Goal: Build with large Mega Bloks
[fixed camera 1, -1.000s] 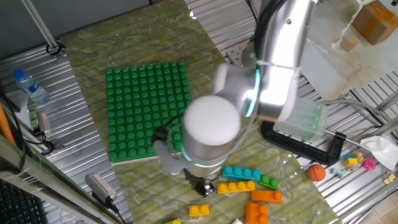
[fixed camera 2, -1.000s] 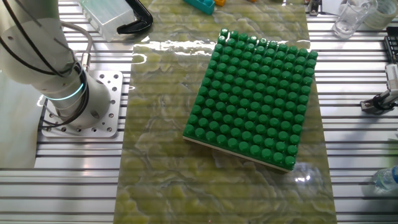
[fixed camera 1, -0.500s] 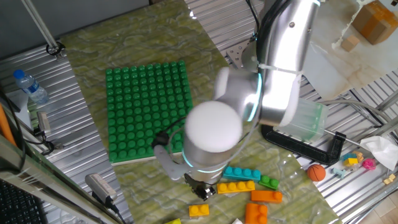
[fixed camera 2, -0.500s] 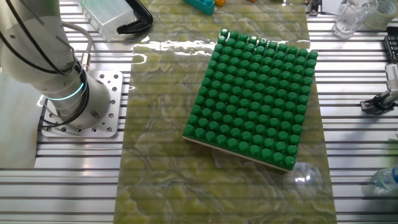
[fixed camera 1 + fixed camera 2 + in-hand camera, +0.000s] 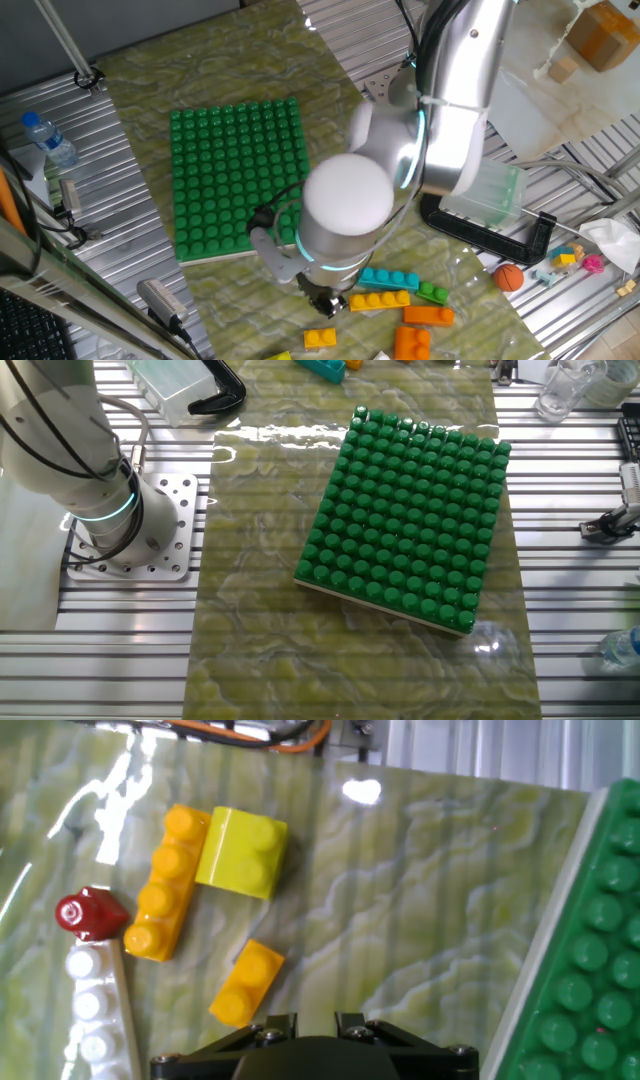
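We see the gripper (image 5: 325, 300) hanging well above the green marbled mat (image 5: 230, 70), just off the near edge of the baseplate (image 5: 238, 175). Only the black base of its jaws shows at the bottom of the hand view (image 5: 305, 1038); we cannot tell how far they stand apart, and nothing shows between them.

Directly ahead of the jaws in the hand view lies a short yellow brick (image 5: 247, 982), apart from the fingers. Beyond it lie a long yellow brick (image 5: 166, 880) and a yellow-green brick (image 5: 241, 851), the two touching at one corner. A white brick (image 5: 93, 1016) runs along the left edge, with a dark red piece (image 5: 91, 913) at its far end. The baseplate rim (image 5: 560, 920) fills the right side, and a wide strip of bare mat lies between it and the bricks.

From the fixed view the arm's round white joint (image 5: 347, 200) hides much of the mat. To its right lie a cyan brick (image 5: 390, 277), a yellow one (image 5: 378, 300), a green one (image 5: 433, 293), two orange ones (image 5: 428, 316) (image 5: 411, 343) and a small yellow one (image 5: 320, 338). An orange ball (image 5: 509, 277) sits farther right on the slatted table (image 5: 560, 310). We find no legible writing anywhere.

From the other side, the baseplate (image 5: 410, 515) sits with open mat to its left.
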Robot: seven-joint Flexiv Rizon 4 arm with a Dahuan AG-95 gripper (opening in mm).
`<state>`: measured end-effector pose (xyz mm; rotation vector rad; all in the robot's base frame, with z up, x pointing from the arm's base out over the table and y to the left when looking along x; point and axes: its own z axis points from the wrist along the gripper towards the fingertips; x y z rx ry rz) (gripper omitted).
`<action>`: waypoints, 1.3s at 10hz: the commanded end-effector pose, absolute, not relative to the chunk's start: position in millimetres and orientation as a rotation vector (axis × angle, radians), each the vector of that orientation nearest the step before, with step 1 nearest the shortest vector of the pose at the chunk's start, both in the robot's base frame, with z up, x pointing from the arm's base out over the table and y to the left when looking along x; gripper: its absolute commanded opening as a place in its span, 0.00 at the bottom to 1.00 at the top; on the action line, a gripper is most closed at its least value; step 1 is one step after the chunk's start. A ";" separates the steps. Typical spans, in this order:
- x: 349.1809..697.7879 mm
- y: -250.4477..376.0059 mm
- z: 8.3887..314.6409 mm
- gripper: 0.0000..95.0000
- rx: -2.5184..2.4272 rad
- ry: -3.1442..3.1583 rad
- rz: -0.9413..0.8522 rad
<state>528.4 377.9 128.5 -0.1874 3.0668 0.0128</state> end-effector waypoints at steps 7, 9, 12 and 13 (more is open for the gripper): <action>488.1 428.0 103.3 0.60 0.010 3.046 0.013; 492.2 437.6 100.2 0.60 0.059 3.042 0.020; 506.1 449.3 93.6 0.60 0.116 3.039 0.011; 510.8 453.8 88.6 0.60 0.132 3.035 0.004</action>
